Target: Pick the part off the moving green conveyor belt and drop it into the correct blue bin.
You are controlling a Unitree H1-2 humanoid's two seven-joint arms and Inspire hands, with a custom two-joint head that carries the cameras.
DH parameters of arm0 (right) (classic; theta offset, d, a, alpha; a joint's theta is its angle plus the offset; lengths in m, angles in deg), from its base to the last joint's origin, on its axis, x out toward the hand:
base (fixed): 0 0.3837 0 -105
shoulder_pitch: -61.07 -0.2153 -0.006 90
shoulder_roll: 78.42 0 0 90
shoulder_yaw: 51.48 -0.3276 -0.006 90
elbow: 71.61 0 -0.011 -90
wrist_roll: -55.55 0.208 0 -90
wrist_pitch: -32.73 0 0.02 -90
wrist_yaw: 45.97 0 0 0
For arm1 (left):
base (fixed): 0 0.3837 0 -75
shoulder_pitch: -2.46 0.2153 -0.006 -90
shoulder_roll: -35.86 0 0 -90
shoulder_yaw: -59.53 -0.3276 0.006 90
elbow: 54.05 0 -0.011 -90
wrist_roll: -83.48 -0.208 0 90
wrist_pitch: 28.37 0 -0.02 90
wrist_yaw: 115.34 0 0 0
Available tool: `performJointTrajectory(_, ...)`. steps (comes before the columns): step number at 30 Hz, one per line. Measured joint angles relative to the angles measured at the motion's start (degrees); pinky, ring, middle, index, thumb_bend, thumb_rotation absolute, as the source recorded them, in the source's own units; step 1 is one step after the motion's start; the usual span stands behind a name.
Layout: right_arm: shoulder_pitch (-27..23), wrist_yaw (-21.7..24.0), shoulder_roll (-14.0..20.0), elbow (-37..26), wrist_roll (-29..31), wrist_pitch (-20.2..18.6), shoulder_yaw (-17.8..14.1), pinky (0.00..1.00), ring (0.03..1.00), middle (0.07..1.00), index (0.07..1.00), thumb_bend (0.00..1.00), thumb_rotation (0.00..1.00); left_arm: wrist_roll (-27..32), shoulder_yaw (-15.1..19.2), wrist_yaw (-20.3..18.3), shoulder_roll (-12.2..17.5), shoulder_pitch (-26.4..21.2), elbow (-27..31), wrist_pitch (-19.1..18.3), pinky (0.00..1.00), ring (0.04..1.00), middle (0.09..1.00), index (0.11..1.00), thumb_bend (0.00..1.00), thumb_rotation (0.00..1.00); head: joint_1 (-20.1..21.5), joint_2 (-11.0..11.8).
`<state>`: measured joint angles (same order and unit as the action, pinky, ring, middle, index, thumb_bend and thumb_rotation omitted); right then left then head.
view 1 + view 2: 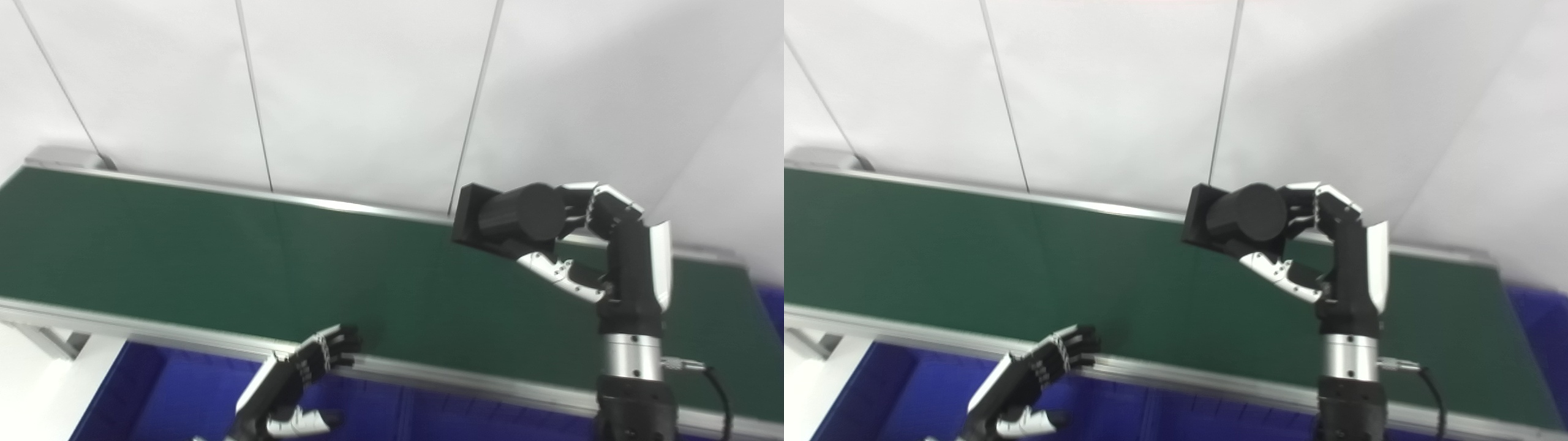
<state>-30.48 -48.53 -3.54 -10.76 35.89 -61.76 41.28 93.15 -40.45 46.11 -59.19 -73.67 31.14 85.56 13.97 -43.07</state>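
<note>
One black cylindrical part (pixel 513 222) is clamped in your right hand (pixel 603 245), right of centre, axis pointing left above the green conveyor belt (pixel 245 263); the blue bin (pixel 184 392) lies below, beside the open left hand (pixel 306 373).

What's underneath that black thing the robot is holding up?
Under the black part, held by the right hand, lies only bare green belt. The part's underside faces away, so I cannot see it.
</note>
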Motion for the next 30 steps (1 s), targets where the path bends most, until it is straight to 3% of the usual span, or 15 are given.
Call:
performJointTrajectory(7, 7.8, -0.3, -0.9, -6.7, -1.5, -2.7, -1.7, 0.38, 0.478, 0.513, 0.471, 0.50, 0.00, 2.9, 1.8, -2.1, 1.8, -0.2, 2.0, -1.3, 0.77, 0.798, 0.816, 0.832, 0.82, 0.38, 9.0, -5.8)
performJointTrajectory(10, 12.2, -0.7, -2.2, -8.2, -2.2, -2.8, -1.8, 0.38, 0.473, 0.510, 0.471, 0.50, 0.00, 4.9, 2.8, -2.6, 2.4, -0.3, 3.3, -3.0, 0.76, 0.792, 0.809, 0.826, 0.83, 0.38, 9.6, -6.2)
performJointTrajectory(13, 16.7, -1.7, -3.2, -7.7, -2.4, -2.6, -1.9, 0.38, 0.472, 0.513, 0.468, 0.50, 0.00, 5.9, 3.3, -3.0, 3.0, -0.6, 4.3, -4.1, 0.76, 0.789, 0.805, 0.823, 0.85, 0.40, 13.2, -8.4)
performJointTrajectory(16, 20.7, -3.0, -3.9, -6.3, -3.4, -2.4, -1.8, 0.39, 0.480, 0.511, 0.465, 0.50, 0.00, 6.3, 4.0, -3.4, 3.7, -0.7, 4.3, -5.0, 0.75, 0.784, 0.801, 0.819, 0.87, 0.41, 13.3, -8.7)
performJointTrajectory(23, 28.3, -7.5, -4.0, 6.1, -2.5, 2.8, -2.6, 0.37, 0.469, 0.512, 0.486, 0.50, 0.00, 6.6, 4.5, -3.9, 3.9, -0.5, 5.5, -5.7, 0.73, 0.774, 0.798, 0.815, 0.88, 0.43, 12.5, -9.3)
performJointTrajectory(30, 29.0, -12.6, -4.2, 20.8, 0.5, 9.4, -5.0, 0.35, 0.459, 0.528, 0.492, 0.50, 0.00, 6.6, 4.6, -4.0, 3.6, -0.3, 6.9, -7.3, 0.74, 0.777, 0.801, 0.812, 0.88, 0.41, 11.6, -9.4)
